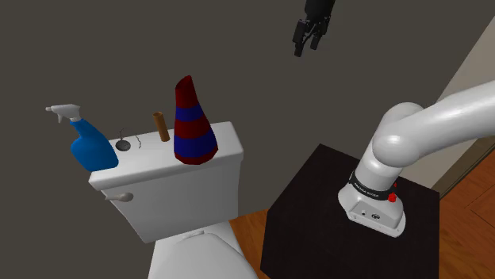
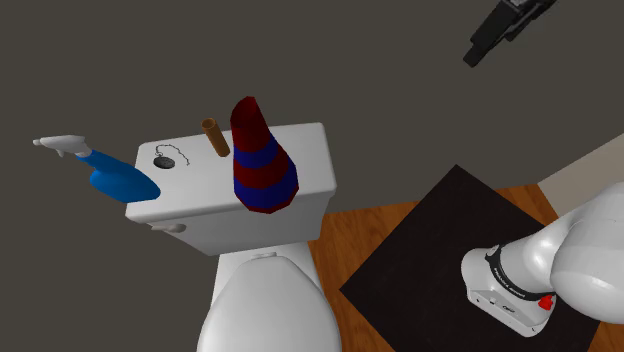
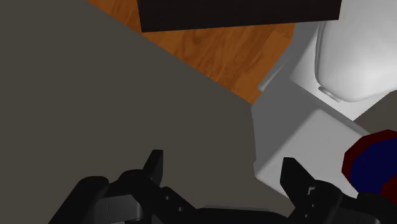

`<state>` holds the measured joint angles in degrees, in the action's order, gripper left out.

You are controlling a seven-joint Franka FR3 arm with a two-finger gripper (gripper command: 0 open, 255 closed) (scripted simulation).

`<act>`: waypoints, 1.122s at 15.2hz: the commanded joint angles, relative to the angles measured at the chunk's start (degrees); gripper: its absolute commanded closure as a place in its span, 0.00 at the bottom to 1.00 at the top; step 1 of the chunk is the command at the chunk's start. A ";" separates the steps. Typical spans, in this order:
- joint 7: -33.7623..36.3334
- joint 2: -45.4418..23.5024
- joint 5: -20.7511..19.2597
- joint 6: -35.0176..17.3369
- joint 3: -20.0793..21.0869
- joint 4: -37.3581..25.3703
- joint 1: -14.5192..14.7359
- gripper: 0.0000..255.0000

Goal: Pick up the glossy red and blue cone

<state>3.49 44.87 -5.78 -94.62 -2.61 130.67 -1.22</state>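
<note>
My all-black two-finger gripper (image 1: 308, 46) hangs high in front of the dark grey wall (image 1: 119, 47), its fingers pointing down. In the shoulder view it is above the tank and to the right, well apart from everything on it. In the second exterior view the gripper (image 2: 482, 48) sits near the upper right corner.

In the wrist view my gripper (image 3: 222, 168) is spread wide. The two fingers (image 3: 154, 164) stand far apart with only bare wall between them, and they hold nothing.

The glossy red-and-blue banded cone (image 1: 193, 123) stands upright on the white toilet tank lid (image 1: 228, 141), toward the front edge, its tip leaning slightly. In the second exterior view the cone (image 2: 260, 160) is right of the middle of the lid (image 2: 312, 148). In the wrist view the base of the cone (image 3: 375, 162) shows past one finger, outside the gap.

A short brown cylinder (image 1: 163, 127) stands just behind the cone. Further along the lid lie a small dark round object with a thin wire loop (image 1: 124, 145) and a blue spray bottle with a white trigger (image 1: 91, 147), which overhangs the end of the lid.

Below the tank are the white toilet seat cover (image 1: 198, 254) and the brown wooden floor (image 1: 246, 226). My white arm rises from the black box stand (image 1: 309, 222).
</note>
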 commanded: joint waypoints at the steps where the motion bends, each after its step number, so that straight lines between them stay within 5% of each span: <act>1: 0.00 0.00 0.00 0.00 0.00 0.00 0.00 0.00; 17: -23.28 -33.47 3.64 -0.65 1.83 -27.07 12.01 0.00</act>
<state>-18.29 13.18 -2.37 -95.09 -1.11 104.81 10.16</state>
